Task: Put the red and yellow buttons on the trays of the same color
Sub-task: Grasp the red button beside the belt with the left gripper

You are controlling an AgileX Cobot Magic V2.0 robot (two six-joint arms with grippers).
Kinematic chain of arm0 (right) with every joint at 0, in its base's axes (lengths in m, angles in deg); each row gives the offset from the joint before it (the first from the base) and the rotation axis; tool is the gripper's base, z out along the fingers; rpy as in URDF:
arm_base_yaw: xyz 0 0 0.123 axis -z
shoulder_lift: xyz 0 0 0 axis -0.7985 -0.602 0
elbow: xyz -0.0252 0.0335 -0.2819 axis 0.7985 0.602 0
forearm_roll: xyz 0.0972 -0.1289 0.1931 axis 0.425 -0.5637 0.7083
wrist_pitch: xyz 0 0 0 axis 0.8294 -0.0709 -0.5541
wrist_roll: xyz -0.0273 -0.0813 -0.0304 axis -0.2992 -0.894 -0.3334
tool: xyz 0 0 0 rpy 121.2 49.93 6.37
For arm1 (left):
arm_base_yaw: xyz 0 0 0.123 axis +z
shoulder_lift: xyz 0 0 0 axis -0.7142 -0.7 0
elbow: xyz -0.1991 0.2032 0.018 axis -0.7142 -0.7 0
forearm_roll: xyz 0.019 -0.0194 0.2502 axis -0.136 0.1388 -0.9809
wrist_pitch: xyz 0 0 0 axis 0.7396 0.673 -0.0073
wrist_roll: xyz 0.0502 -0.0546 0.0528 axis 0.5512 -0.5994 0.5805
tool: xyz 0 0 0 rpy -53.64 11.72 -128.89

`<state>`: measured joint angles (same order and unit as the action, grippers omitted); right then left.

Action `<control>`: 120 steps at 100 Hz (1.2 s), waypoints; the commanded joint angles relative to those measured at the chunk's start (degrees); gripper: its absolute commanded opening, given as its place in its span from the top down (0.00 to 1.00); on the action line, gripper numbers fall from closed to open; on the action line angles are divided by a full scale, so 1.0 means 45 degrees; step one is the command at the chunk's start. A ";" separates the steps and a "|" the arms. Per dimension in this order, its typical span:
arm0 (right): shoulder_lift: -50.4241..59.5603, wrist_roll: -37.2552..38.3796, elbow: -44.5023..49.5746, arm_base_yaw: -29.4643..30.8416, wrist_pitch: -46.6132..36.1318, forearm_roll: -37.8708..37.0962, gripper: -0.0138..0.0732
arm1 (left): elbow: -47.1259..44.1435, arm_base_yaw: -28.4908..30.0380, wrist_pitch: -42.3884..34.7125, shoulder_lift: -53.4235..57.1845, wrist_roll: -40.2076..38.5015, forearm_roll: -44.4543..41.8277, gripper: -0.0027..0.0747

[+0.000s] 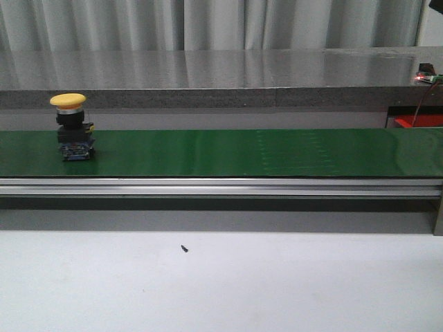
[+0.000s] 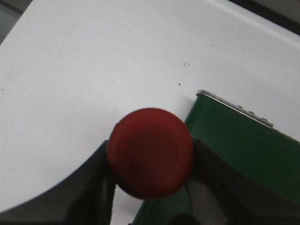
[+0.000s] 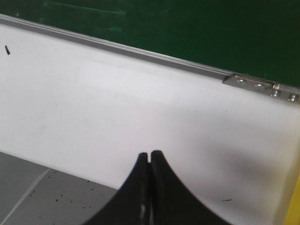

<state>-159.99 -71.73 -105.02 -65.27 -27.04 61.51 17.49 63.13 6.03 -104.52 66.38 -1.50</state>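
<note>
A yellow button (image 1: 68, 102) with a black and blue base stands upright at the left end of the green conveyor belt (image 1: 228, 152); no gripper shows in the front view. In the left wrist view my left gripper (image 2: 151, 157) is shut on a red button (image 2: 150, 151), its round cap held between the dark fingers (image 2: 93, 187), above the white table beside the belt's end (image 2: 243, 154). My right gripper (image 3: 149, 155) is shut with nothing in it, over the white table near its front edge. A yellow strip (image 3: 295, 206) shows beside it; whether it is the yellow tray I cannot tell. No red tray is recognisable.
The belt's aluminium rail (image 1: 221, 185) runs across the table in front of the belt. A small dark speck (image 1: 184, 248) lies on the white table (image 1: 221, 283). A red part with wires (image 1: 417, 122) sits at the far right behind the belt. Grey floor (image 3: 28, 192) lies past the table's edge.
</note>
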 commanded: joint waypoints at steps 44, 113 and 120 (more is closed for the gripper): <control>0.0354 -0.0067 -0.0303 0.0003 -0.0457 0.0112 0.96 | -0.1320 -0.1130 -0.1418 0.0786 0.1246 0.1814 0.74; 0.0354 -0.0067 -0.0303 0.0003 -0.0539 0.0112 0.96 | -0.1712 -0.1259 -0.1207 0.1079 0.1923 0.2268 0.17; 0.0354 -0.0067 -0.0303 0.0003 -0.0539 0.0112 0.96 | -0.1712 -0.1259 -0.1131 0.1351 0.1923 0.2268 0.17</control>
<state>-159.99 -71.73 -105.02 -65.27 -27.50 61.51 8.41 57.84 2.44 -102.86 75.03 7.70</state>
